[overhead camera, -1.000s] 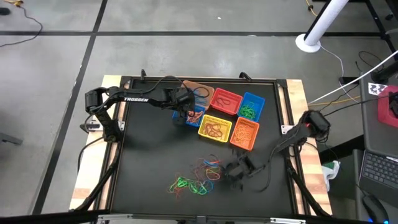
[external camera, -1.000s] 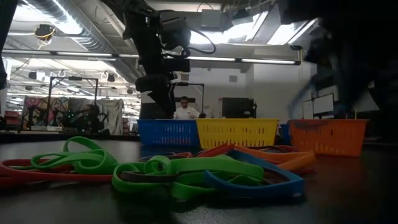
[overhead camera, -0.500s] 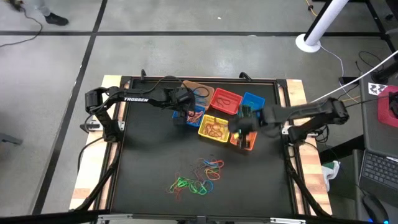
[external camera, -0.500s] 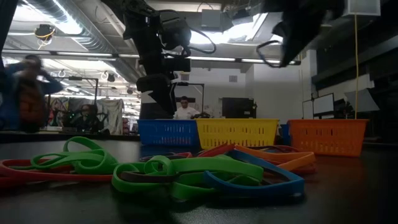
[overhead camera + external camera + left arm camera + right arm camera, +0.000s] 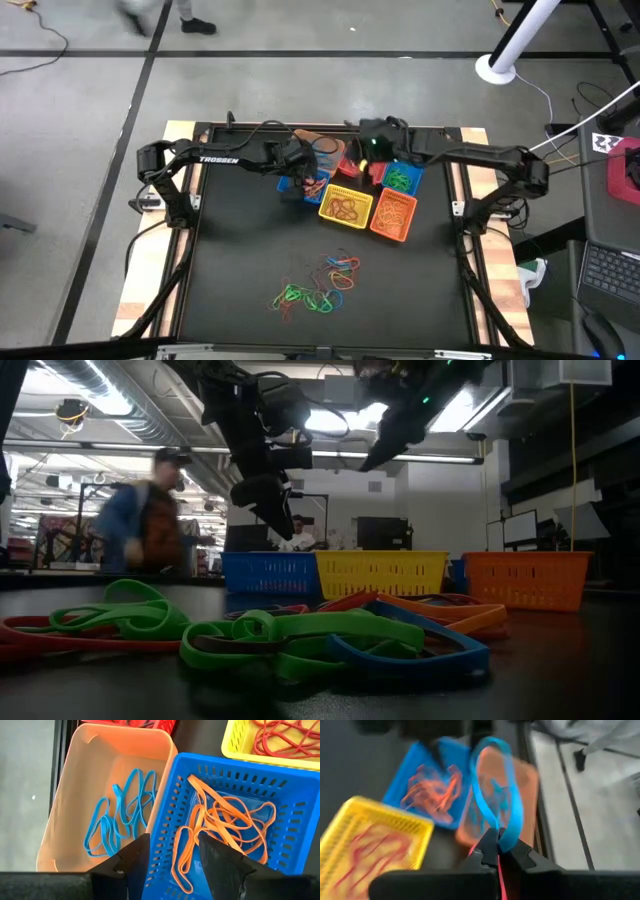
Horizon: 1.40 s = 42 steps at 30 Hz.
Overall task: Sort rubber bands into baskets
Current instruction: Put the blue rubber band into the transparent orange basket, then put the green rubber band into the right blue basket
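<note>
My right gripper (image 5: 498, 846) is shut on a blue rubber band (image 5: 495, 785). It hangs high over the far baskets (image 5: 366, 152), between the tan-orange basket (image 5: 316, 146) and the red basket (image 5: 356, 166). My left gripper (image 5: 172, 862) is open and empty above the left blue basket (image 5: 235, 820), which holds orange bands; in the high view the gripper shows at the basket's far side (image 5: 300, 176). The tan-orange basket (image 5: 100, 795) holds blue bands. A pile of mixed bands (image 5: 318, 284) lies on the table's near part. My right gripper pinches the blue band at one end of its loop (image 5: 503, 839) between its two fingertips. The rest of the loop stands out beyond the fingers, open and slack, lifted clear of the baskets. A thin red strip (image 5: 499, 870) also shows between the fingers.
A yellow basket (image 5: 346, 207), an orange basket (image 5: 393, 215) and a second blue basket (image 5: 404, 176) stand in the same cluster. In the low view the band pile (image 5: 300, 635) fills the foreground. A person (image 5: 150, 510) walks in the room behind the table.
My right gripper has risen from the band pile at the table's near side and swung toward the far edge, over the orange and yellow baskets, to above the far baskets, carrying the blue band. My left gripper has tipped a little over the left blue basket.
</note>
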Tool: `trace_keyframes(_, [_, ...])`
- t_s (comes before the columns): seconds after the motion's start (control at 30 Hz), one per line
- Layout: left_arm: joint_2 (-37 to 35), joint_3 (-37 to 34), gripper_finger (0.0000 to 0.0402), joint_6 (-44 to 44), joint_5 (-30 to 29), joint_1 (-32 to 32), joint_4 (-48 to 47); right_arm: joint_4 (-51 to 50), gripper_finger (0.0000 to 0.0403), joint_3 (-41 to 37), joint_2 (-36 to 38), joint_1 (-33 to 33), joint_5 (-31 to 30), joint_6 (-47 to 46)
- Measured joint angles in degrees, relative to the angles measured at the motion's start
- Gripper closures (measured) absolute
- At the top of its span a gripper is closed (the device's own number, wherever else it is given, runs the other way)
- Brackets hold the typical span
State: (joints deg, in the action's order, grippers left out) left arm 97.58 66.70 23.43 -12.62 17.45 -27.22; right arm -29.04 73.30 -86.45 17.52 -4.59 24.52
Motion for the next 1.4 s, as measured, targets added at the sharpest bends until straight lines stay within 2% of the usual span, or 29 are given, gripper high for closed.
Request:
trace_keyframes(0.3, [-0.37,0.01,0.0233,-5.23,-0.02,-2.49,-0.76,13.06,0.0397,0.0,-8.59,8.21,3.84,0.28])
trace_keyframes(0.67, [-7.27,0.02,0.0233,-11.72,-0.02,-10.26,-2.92,22.27,0.0394,0.0,-17.68,9.92,4.24,0.28])
trace_keyframes(0.83, [-8.58,0.02,0.0233,-18.91,0.04,-14.8,-5.68,24.49,0.0347,0.0,-19.83,9.87,7.43,0.24])
trace_keyframes(1.1, [-8.57,0.02,0.0233,-27.31,2.3,-22.22,-8.85,25.62,0.0254,0.0,-20.62,9.87,6.72,-0.05])
trace_keyframes(1.23, [-8.57,0.02,0.0233,-31.64,6.03,-25.23,-8.75,25.69,0.0234,0.0,-20.62,9.87,6.25,-0.07])
trace_keyframes(1.4, [-8.57,0.02,0.0233,-37.65,9.44,-28.96,-8.67,23.91,0.0229,0.0,-20.62,9.87,5.15,-0.15])
